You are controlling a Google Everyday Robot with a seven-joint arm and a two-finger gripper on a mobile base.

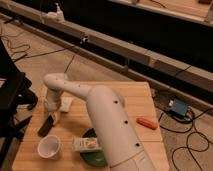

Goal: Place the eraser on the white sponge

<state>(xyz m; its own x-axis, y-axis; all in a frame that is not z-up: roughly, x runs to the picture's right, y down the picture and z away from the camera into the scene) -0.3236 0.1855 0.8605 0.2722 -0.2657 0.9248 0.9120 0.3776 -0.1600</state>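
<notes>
The eraser (45, 126) is a small black bar lying at the table's left side, slanted. The white sponge (65, 104) is a thin white pad just above and to the right of it, partly covered by my arm. My white arm (105, 125) reaches from the bottom centre up to the left and bends down. My gripper (53, 115) hangs at the eraser's upper end, between the eraser and the sponge. I cannot tell whether it touches the eraser.
A white cup (49, 147) stands in front of the eraser. A white carton (86, 145) lies on a green plate (93, 157) beside the arm. An orange oblong piece (146, 122) lies at the right. The wooden table (135, 100) has cables and a blue box (179, 108) to its right.
</notes>
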